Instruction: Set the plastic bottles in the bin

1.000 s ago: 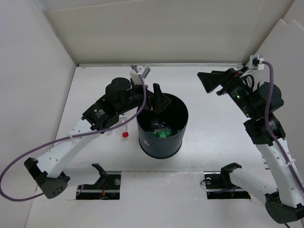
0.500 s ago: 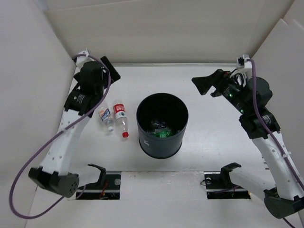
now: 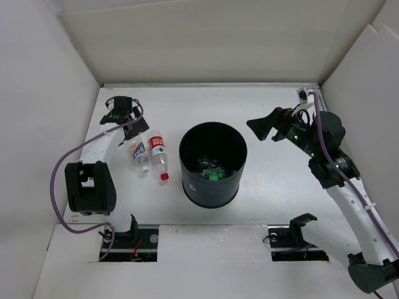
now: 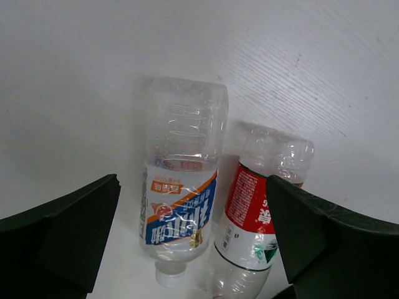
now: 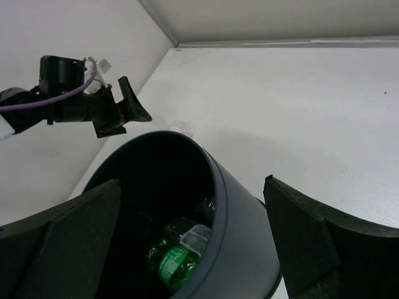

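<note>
Bottles side by side on the bench [image 3: 280, 187] at 9 o'clock of the bin [image 3: 206, 190]: blue-labelled bottle [image 4: 181, 205], red-labelled bottle [image 4: 262, 215]. My left hand [image 4: 192, 182] gapes empty above; closing off-centre could nudge both, squirting 1 away.

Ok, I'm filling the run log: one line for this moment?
left gripper open above blue-label bottle, red-label bottle | right gripper open, empty, near bin | green bottle in bin
</note>
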`<state>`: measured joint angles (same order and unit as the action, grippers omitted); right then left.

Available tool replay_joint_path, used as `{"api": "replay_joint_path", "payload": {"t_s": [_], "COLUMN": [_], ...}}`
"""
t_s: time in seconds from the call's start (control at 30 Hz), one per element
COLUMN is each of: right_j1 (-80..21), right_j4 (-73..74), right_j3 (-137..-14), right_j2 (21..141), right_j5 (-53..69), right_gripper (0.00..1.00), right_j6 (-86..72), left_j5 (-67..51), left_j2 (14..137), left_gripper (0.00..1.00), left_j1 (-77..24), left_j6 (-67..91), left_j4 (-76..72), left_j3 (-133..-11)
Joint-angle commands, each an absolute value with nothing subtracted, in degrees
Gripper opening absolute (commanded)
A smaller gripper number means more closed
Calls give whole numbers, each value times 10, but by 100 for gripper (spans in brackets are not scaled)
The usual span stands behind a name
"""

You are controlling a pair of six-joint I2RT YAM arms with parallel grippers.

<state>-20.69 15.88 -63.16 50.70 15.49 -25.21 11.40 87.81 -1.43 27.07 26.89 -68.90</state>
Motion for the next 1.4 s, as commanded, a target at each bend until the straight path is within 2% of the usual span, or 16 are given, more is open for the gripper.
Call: {"api": "replay_joint_path", "payload": {"t_s": [0.0,0.2,0.43,0.5,0.57,0.6,0.63,0.73,0.77,0.8,0.97,1.1,1.17,1.23,1.27,1.37], "right_j1": [-205,-205,-205,-205,-205,-205,-205,-211,-216,-216,-228,-249,-270,-289,-301,-364], "right_j4": [128,128,128,128,128,128,134,147,147,155,171,145,115,84,70,53], "right_j3": [-623,-607,-602,-602,-602,-608,-615,-637,-644,-652,-706,-727,-740,-740,-745,-786], "right_j2": [494,476,463,463,463,463,463,463,463,458,458,490,518,538,549,607], "right_j5": [177,178,199,207,214,219,219,219,219,226,258,324,351,357,357,340], "right_gripper": [100,100,100,100,100,100,100,100,100,100,100,100,100,100,100,100], "right_j6": [-242,-231,-231,-231,-231,-226,-226,-214,-214,-206,-178,-178,-195,-206,-212,-212], "left_j5": [96,112,137,142,142,136,136,164,171,191,225,214,105,14,-74,-203], "left_j2": [895,984,1026,1038,1045,1045,1045,1026,1004,987,839,644,573,545,535,511], "left_gripper": [100,100,100,90,74,59,28,18,7,1,0,0,0,0,0,0], "left_j1": [-13,-8,34,45,51,51,51,56,56,56,56,19,19,19,19,19], "left_j6": [263,276,306,312,312,312,319,332,332,339,339,290,253,232,227,234], "left_j4": [240,240,240,240,240,240,246,251,261,266,287,254,216,198,198,166], "left_j3": [-679,-689,-684,-684,-684,-684,-684,-689,-696,-696,-707,-701,-692,-705,-714,-751]}}
